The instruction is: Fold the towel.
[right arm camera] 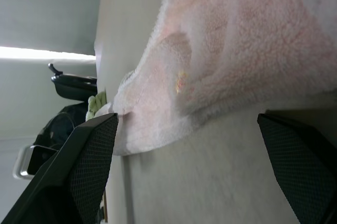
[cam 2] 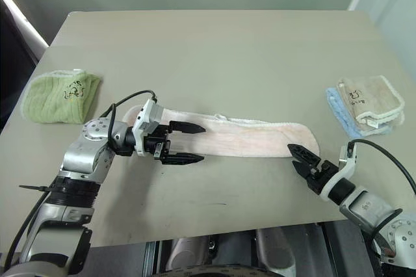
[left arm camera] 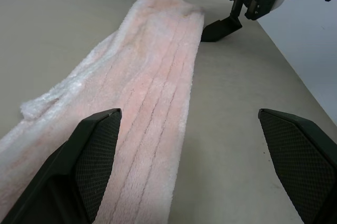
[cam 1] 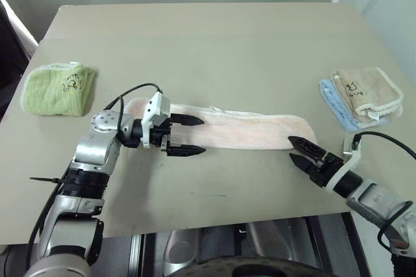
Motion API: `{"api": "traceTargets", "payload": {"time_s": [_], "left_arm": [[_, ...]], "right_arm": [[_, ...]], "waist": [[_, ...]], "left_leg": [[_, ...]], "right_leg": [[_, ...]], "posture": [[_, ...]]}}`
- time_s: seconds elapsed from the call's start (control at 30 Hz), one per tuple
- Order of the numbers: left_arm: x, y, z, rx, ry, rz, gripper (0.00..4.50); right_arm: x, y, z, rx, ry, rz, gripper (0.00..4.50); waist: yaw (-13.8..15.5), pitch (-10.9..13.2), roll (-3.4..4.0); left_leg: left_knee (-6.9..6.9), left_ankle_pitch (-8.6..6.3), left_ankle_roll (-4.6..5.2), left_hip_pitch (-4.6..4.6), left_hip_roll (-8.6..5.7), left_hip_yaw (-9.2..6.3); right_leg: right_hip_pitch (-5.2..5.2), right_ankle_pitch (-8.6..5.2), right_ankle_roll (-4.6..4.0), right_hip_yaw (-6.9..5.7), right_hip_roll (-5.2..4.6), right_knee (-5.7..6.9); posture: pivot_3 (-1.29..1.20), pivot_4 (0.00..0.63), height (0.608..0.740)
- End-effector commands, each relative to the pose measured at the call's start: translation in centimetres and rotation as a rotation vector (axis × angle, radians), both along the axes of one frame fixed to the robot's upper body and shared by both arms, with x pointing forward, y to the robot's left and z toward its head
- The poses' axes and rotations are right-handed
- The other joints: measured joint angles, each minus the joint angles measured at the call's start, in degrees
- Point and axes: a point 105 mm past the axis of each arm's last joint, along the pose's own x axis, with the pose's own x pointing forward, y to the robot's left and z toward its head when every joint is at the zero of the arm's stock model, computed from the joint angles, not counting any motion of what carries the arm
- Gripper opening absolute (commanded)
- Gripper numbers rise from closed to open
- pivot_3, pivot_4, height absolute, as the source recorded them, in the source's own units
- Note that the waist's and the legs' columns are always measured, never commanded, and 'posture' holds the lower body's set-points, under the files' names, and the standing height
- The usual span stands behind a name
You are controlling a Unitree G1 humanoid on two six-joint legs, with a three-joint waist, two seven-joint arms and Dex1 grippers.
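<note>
Towel (cam 1: pixel 237 129), one pale pink strip, lies flat along the table (cam 1: pixel 208 43); its left end is hidden behind the left gripper (cam 1: pixel 184 135), whose fingers are spread above it. Off the towel's right end, the right gripper (cam 1: pixel 298 149) has spread fingers, possibly just touching the hem. Beyond the towel the tabletop is bare to its far edge. One green towel (cam 1: pixel 57 88) lies left; two stacked towels (cam 1: pixel 361 97), cream over blue, right.

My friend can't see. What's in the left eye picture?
A long pink towel lies flat across a table, with an open left gripper and open right gripper at its ends. A green towel and folded cream and blue towels sit aside.
</note>
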Motion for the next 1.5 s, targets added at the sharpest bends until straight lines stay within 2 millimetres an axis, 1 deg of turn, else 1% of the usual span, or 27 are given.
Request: {"api": "traceTargets", "payload": {"time_s": [0.03,0.2,0.3,0.47,0.63,0.73,0.87,0.97,1.17,1.27,1.4,1.47,1.5], "left_arm": [[0.3,-0.1,0.9,-0.011,-0.05,0.005,4.5],[0.2,0.0,1.3,-0.009,-0.053,0.005,4.5],[0.2,-0.1,1.6,0.0,-0.058,0.007,4.5],[0.3,-0.8,2.3,0.002,-0.067,0.004,4.5],[0.4,-1.1,2.6,0.003,-0.072,0.006,4.5],[0.6,-1.1,2.7,0.003,-0.074,0.012,4.5],[0.6,-1.0,2.6,0.007,-0.077,0.018,4.5],[0.5,-0.9,2.3,0.01,-0.076,0.02,4.5],[0.4,-0.6,1.6,0.021,-0.079,0.025,4.5],[0.5,-0.4,1.5,0.022,-0.08,0.029,4.5],[0.8,-0.3,1.4,0.022,-0.087,0.038,4.5],[0.9,-0.3,1.4,0.022,-0.089,0.036,4.5],[0.9,-0.4,1.4,0.022,-0.09,0.035,4.5]], "right_arm": [[1.5,-2.8,0.1,-0.02,0.017,-0.152,4.49],[2.1,-4.2,1.0,-0.028,-0.014,-0.188,4.49],[1.9,-4.3,1.3,-0.047,-0.023,-0.18,4.49],[1.6,-4.5,1.8,-0.071,-0.043,-0.162,4.49],[1.4,-4.4,2.3,-0.093,-0.065,-0.127,4.49],[1.0,-4.4,2.3,-0.103,-0.068,-0.108,3.94],[0.2,-3.6,2.7,-0.101,-0.1,-0.038,2.59],[-0.1,-3.1,2.7,-0.099,-0.106,-0.005,2.59],[0.2,-3.7,2.6,-0.091,-0.101,-0.03,2.59],[0.2,-4.2,2.5,-0.097,-0.093,-0.044,2.02],[0.2,-4.6,2.6,-0.101,-0.098,-0.045,0.62],[0.2,-4.9,2.6,-0.102,-0.096,-0.052,0.02],[0.1,-5.1,2.6,-0.104,-0.093,-0.055,0.02]], "waist": [[0.03,0.0,0.0],[0.43,-0.01,0.02],[0.75,-0.01,0.04],[0.76,-0.01,0.04],[0.74,-0.01,0.05],[0.77,0.0,0.06],[0.76,0.0,0.06],[0.76,0.0,0.06],[0.75,0.0,0.06],[0.76,0.0,0.06],[0.76,0.0,0.07],[0.76,0.0,0.07],[0.77,0.0,0.07]], "left_leg": [[0.02,0.0,0.01,0.0,0.0,0.0],[0.03,0.02,0.06,-0.21,-0.01,-0.05],[-0.02,-0.01,0.11,-0.36,-0.01,-0.07],[-0.04,-0.29,0.16,-0.42,-0.01,-0.02],[-0.04,-0.45,0.22,-0.38,-0.01,0.05],[-0.07,-0.49,0.21,-0.35,0.0,0.05],[-0.07,-0.51,0.24,-0.35,0.0,0.07],[-0.06,-0.51,0.24,-0.34,0.0,0.08],[-0.04,-0.5,0.25,-0.31,0.0,0.08],[-0.04,-0.5,0.25,-0.31,0.0,0.08],[-0.05,-0.51,0.25,-0.31,0.0,0.08],[-0.05,-0.51,0.25,-0.32,0.0,0.08],[-0.05,-0.51,0.25,-0.32,0.0,0.08]], "right_leg": [[0.03,0.0,0.0,0.0,0.0,-0.02],[-0.03,0.04,0.05,0.01,0.0,-0.23],[-0.08,0.19,0.12,0.0,0.0,-0.48],[-0.12,0.34,-0.25,0.0,0.0,-0.63],[-0.11,0.25,-0.28,0.02,-0.02,-0.66],[-0.12,0.21,-0.23,0.02,-0.02,-0.65],[-0.1,0.18,-0.22,0.02,-0.02,-0.65],[-0.1,0.15,-0.22,0.03,-0.02,-0.65],[-0.09,0.14,-0.17,0.03,-0.02,-0.64],[-0.08,0.14,-0.17,0.03,-0.02,-0.64],[-0.09,0.15,-0.18,0.03,-0.02,-0.64],[-0.09,0.15,-0.19,0.03,-0.02,-0.64],[-0.09,0.15,-0.19,0.03,-0.02,-0.64]], "posture": [[0.0,0.15,0.703],[0.0,0.15,0.703],[0.0,0.15,0.703],[0.0,0.15,0.703],[0.0,0.15,0.703],[0.0,0.15,0.703],[0.0,0.15,0.703],[0.0,0.15,0.703],[0.0,0.15,0.703],[0.0,0.15,0.703],[0.0,0.15,0.703],[0.0,0.15,0.703],[0.0,0.15,0.703]]}}
